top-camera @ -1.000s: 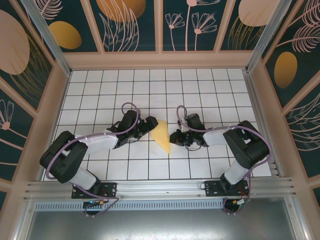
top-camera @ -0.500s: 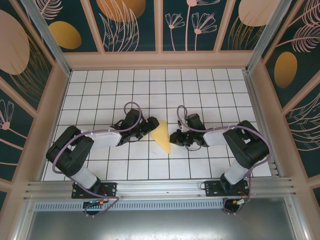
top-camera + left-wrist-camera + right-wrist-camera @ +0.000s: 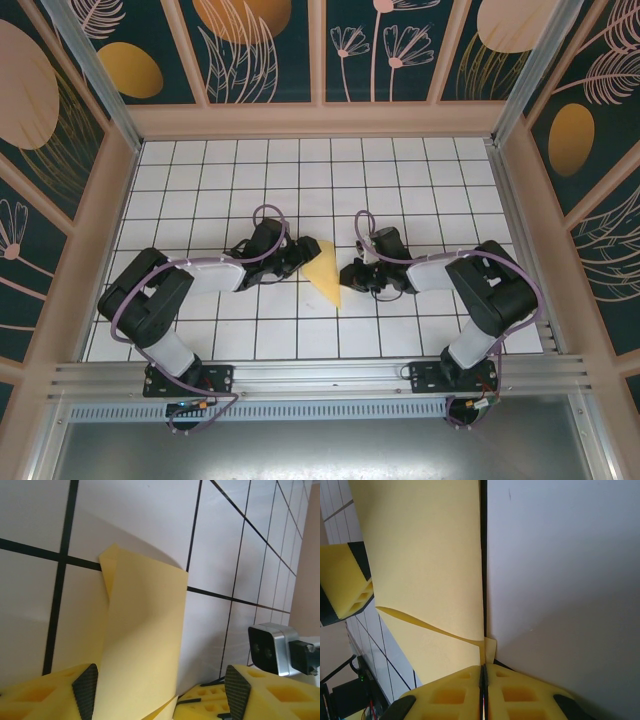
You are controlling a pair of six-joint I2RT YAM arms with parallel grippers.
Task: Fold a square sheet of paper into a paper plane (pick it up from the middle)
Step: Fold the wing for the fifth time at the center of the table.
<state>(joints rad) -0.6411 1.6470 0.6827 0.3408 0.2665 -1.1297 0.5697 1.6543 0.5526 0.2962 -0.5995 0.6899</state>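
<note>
My left gripper (image 3: 160, 689) has its jaws apart astride the folded yellow paper (image 3: 325, 268), which lies mid-table between my arms with one flap lifted off the gridded table (image 3: 400, 180). It looks light and limp, so I'd grip near a crease. My right gripper (image 3: 484, 672), pinched shut on the paper's corner, crowds that side.

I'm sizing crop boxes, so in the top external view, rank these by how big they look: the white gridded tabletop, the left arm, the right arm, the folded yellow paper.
1. white gridded tabletop, largest by far.
2. left arm and right arm, too alike to rank.
3. folded yellow paper, smallest.
</note>
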